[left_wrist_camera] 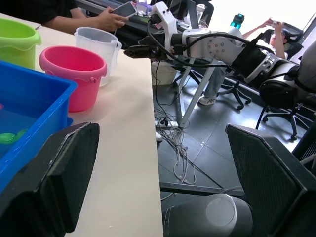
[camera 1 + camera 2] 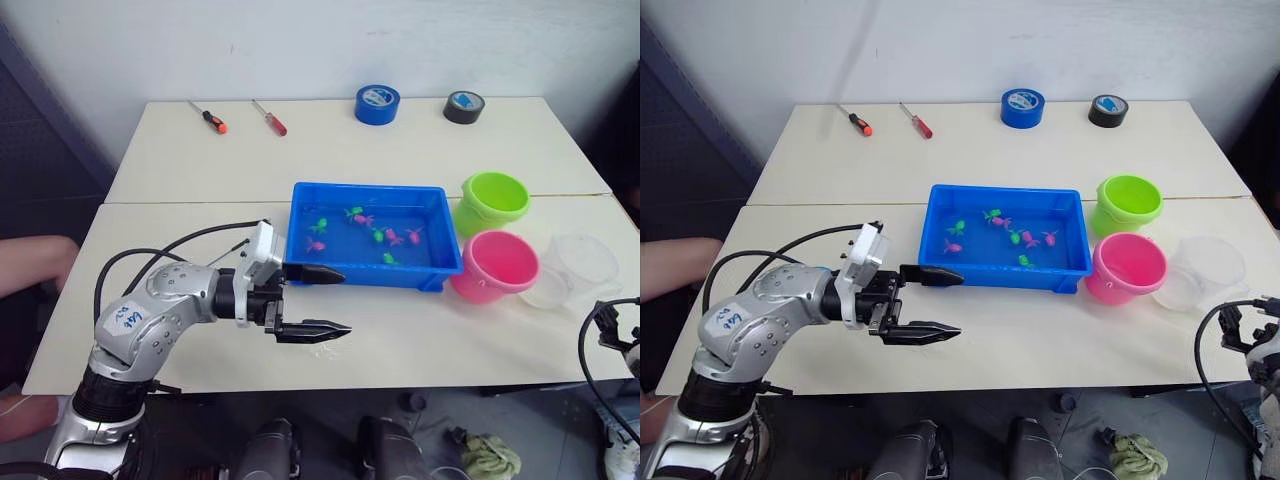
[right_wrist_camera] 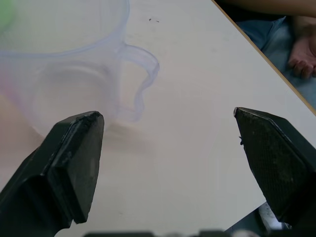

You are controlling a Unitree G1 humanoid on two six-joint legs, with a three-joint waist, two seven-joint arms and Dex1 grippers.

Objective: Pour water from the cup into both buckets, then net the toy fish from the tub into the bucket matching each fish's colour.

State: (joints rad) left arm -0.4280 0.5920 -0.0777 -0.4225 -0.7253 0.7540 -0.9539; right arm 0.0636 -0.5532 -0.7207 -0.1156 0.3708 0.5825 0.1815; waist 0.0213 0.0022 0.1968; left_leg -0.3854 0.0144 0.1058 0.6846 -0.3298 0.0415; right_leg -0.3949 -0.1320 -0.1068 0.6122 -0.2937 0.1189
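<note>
The left gripper (image 2: 318,300) hovers over the near part of the table (image 2: 190,160), just off the tub's near left corner, with its two black fingers spread wide and holding nothing. The tub (image 2: 440,268) sits at table centre and contains water with several toy fish (image 2: 392,236), pink and green ones scattered across its floor. Taking the tub as the clock centre, the green bucket (image 2: 492,200) stands at 3 o'clock, just beside the tub's right wall; the pink bucket (image 2: 494,266) stands at roughly 4 o'clock, close against the tub's near right corner. The cup (image 2: 578,268) stands upright at 3 o'clock from the pink bucket, near the table's right edge. In the right wrist view, the right gripper (image 3: 168,163) is likewise released, its fingers set far apart over bare tabletop, with the cup's handle just ahead of them (no contact is visible). At 12 o'clock, along the far edge, lie two screwdrivers (image 2: 210,118), a blue tape roll (image 2: 377,104) and a black tape roll (image 2: 464,106).
</note>
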